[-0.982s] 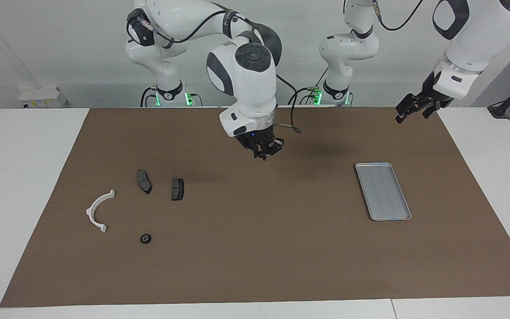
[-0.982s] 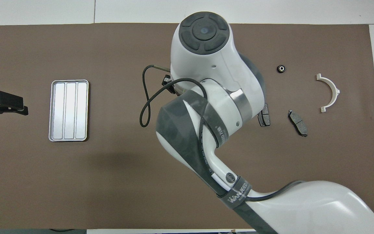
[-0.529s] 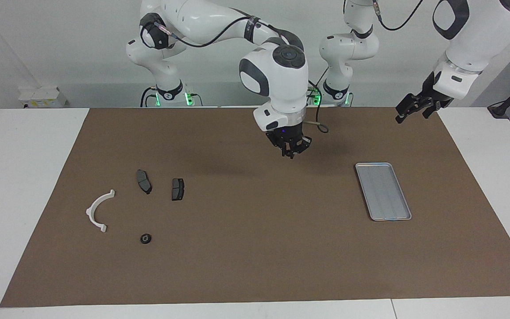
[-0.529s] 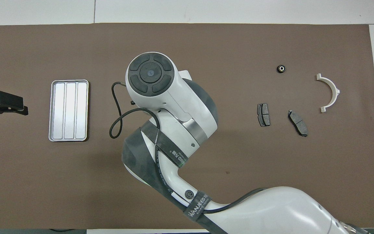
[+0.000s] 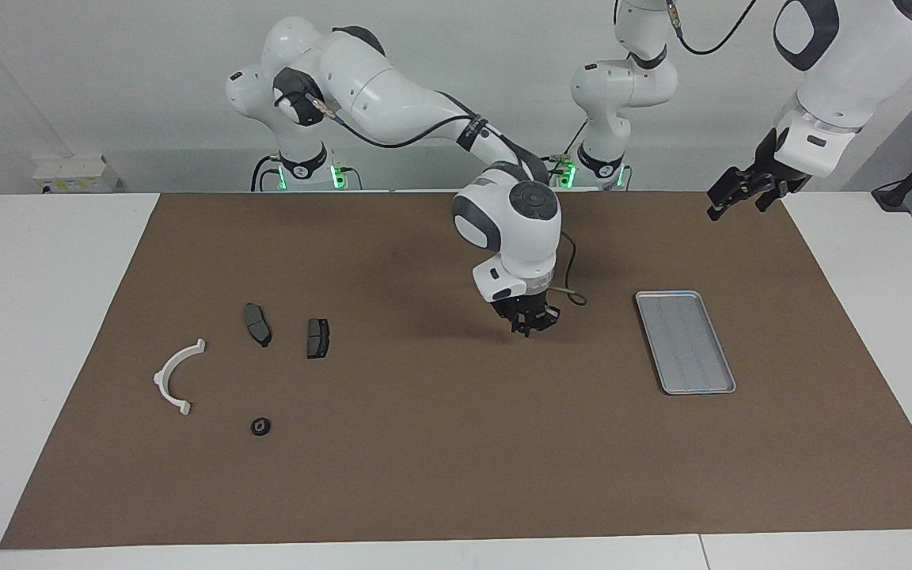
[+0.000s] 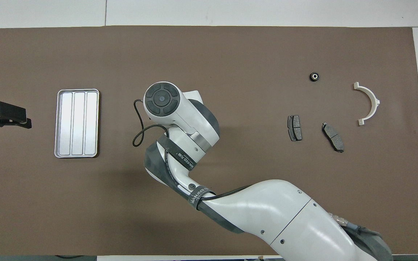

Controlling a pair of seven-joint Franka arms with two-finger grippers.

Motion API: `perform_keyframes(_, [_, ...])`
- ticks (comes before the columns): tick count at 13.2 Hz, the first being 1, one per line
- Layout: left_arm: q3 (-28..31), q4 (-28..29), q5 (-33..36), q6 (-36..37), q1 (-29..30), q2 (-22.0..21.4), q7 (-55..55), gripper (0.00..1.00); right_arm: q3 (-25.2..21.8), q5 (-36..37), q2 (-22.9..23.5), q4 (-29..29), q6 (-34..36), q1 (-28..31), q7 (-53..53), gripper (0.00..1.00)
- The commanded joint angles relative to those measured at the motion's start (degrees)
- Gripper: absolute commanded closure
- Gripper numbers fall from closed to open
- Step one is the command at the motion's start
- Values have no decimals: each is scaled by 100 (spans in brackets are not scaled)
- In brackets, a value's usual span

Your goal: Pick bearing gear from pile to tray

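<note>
Right gripper (image 5: pixel 531 326): we see it low over bare brown mat (image 5: pixel 456 475), between the pile and the tray (image 5: pixel 685 341), fingertips slightly apart; we cannot tell whether a part sits between them. In the overhead view the wrist hides it. Left gripper (image 5: pixel 741 192) hangs released over the mat's edge at the left arm's end; this arm waits.

On the mat, at the right arm's end, we count 4 loose parts, all apart: 1 white half-ring bracket (image 5: pixel 177 376), 2 dark brake pads (image 5: pixel 257 324) (image 5: pixel 317 337), and 1 small black round piece (image 5: pixel 260 427), farthest from the robots.

The tray lies flat toward the left arm's end.

Surface: white table (image 5: pixel 36 317) under the mat. Room: white wall (image 5: pixel 108 79), green lights at both arm bases.
</note>
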State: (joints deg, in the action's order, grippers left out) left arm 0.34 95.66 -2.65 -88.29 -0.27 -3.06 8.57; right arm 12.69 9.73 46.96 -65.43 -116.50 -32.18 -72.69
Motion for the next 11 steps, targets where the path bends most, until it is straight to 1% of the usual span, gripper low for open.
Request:
perform_keyframes(1, [10,120,54,5,-8,-134,-66,0,58,196,-20,-329,-442,37,-96,100])
perform_keyframes(3, [10,120,54,-4,-8,-134,-66,0,50,196,15,-426,-680,37,-96,100])
perform_keyframes(7, [10,128,54,-4,-8,-143,-66,0,32,222,59,-611,-944,45,-114,100])
perform_keyframes(8, [10,128,54,5,-8,-143,-66,0,32,213,50,-611,-918,54,-114,64])
perform_keyframes(9, [10,120,54,-4,-8,-134,-66,0,23,204,50,-594,-848,46,-114,39])
perform_keyframes(10, [10,120,54,-4,-8,-143,-66,0,23,213,59,-550,-682,45,-114,0])
perform_keyframes(11, [10,120,54,-4,-8,-143,-66,0,-64,222,50,-515,-454,45,-96,0])
